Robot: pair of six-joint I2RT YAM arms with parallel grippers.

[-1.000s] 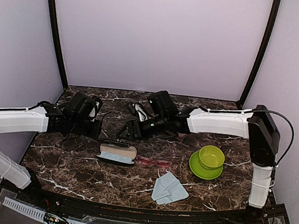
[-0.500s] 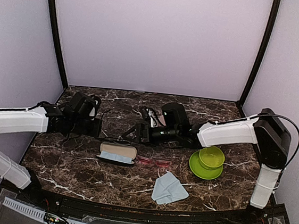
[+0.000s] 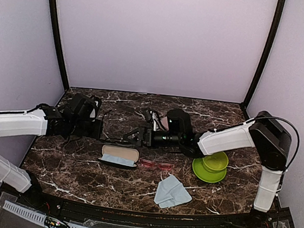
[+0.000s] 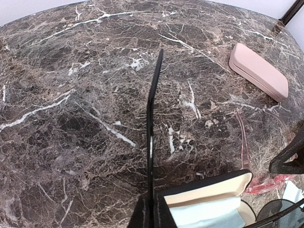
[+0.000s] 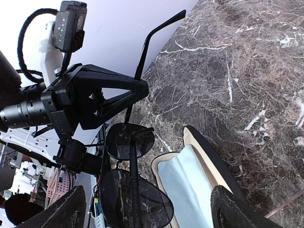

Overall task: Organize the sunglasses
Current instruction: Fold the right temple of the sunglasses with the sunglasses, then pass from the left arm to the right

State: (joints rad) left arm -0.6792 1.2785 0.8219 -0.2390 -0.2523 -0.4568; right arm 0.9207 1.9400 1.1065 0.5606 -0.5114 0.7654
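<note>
Right hand wider; pink case clear in left wrist view only.

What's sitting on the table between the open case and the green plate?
The pink sunglasses, right beside the open case and short of the green plate; the top view shows it.

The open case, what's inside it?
A light blue cloth lies inside the case, on its cream lining. Anything under the cloth is covered, so I can't tell.
</note>
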